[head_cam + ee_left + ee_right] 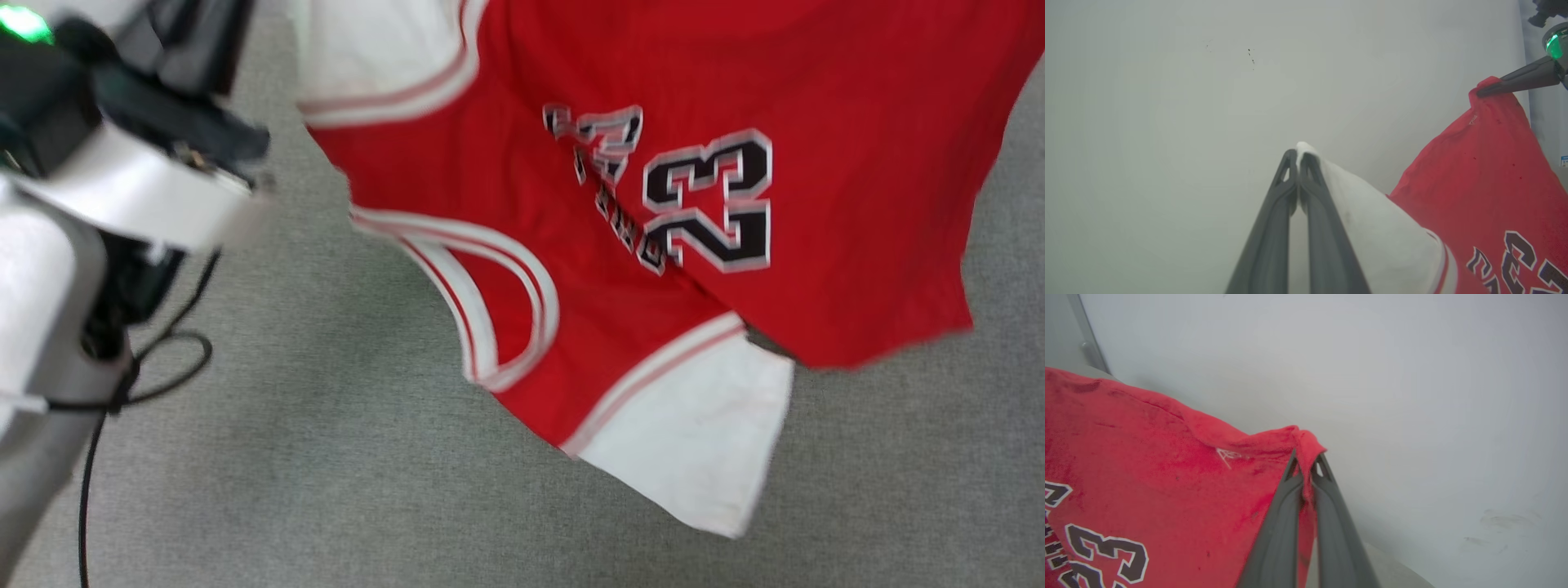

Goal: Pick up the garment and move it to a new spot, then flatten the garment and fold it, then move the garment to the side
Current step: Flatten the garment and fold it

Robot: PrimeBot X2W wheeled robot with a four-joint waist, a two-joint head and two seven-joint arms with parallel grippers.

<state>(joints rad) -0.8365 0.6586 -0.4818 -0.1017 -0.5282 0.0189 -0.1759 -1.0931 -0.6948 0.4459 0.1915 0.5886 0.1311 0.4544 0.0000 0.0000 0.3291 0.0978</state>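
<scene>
Garment (816, 106): red jersey tee with white sleeves. You've got it up in the air, stretched between your two grippers and hanging over the grey surface (326, 457). I can't tell whether the lowest bit touches down.
Left gripper (1298, 160): fingers pressed together on the tip of a white sleeve, and the cloth drapes off to the right in the left wrist view.
Right gripper (1306, 463): also clamped tight, pinching a bunched corner of the red edge. A little nub of fabric pokes out past the fingertips. From your left wrist camera you can see it at the upper right, holding that red corner.
Lettering: a black "23" (709, 200) with white outline faces your head camera, with more letters beside it, too blurry to read.
Neckline (490, 302): a red-and-white striped loop, sagging toward the lower left of the shirt in the head view.
Lower sleeve (694, 433): white with striped trim, and it dangles lowest of all.
Left arm (73, 269): the pale forearm sits at the left edge of the head view, with a black cable (163, 359) looped next to it.
Background: a plain pale wall (1167, 122) sits behind both grippers in the wrist views.
</scene>
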